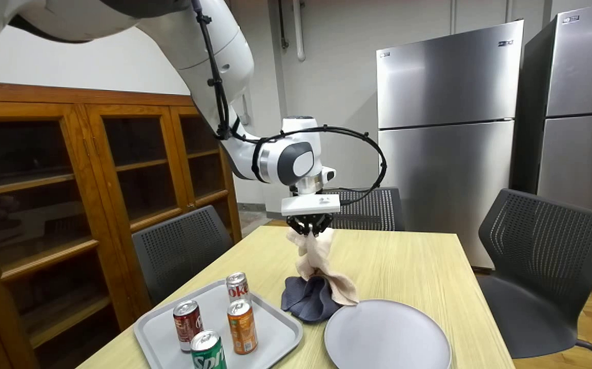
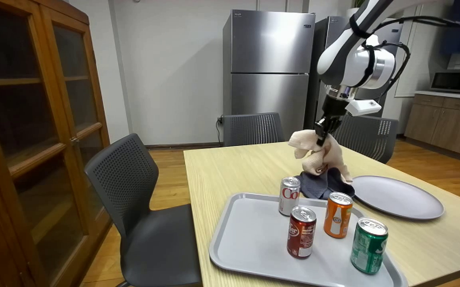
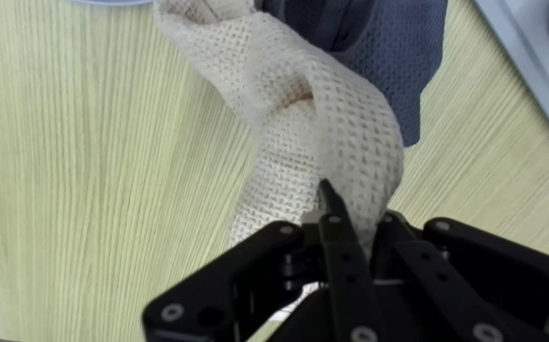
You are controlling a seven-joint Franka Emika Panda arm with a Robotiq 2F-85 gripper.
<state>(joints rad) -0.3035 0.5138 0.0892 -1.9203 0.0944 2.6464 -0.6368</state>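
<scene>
Your white, smoothly rounded arm [image 1: 224, 56], dark grey joint cap [image 1: 287, 165] with white oval centre [image 1: 303, 163], black cables [image 1: 220, 97], black strap [image 2: 370, 65], silver wrist collar [image 1: 310, 184], flat white box [image 1: 310, 205], your black jointed gripper [image 1: 309, 233], round grey screws [image 3: 172, 311].

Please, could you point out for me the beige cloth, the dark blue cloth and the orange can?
Beige cloth [image 3: 293, 142]: wrist view, on the middle of its loosely woven surface.
Dark blue cloth [image 1: 307, 301]: an exterior view, on its crumpled middle.
Orange can [image 2: 337, 217]: an exterior view, on the printed side.

Arm [image 1: 234, 56] angled down from above; hand [image 1: 310, 231] pointing downward, fingers [image 3: 333, 204] clamped tight.
</scene>
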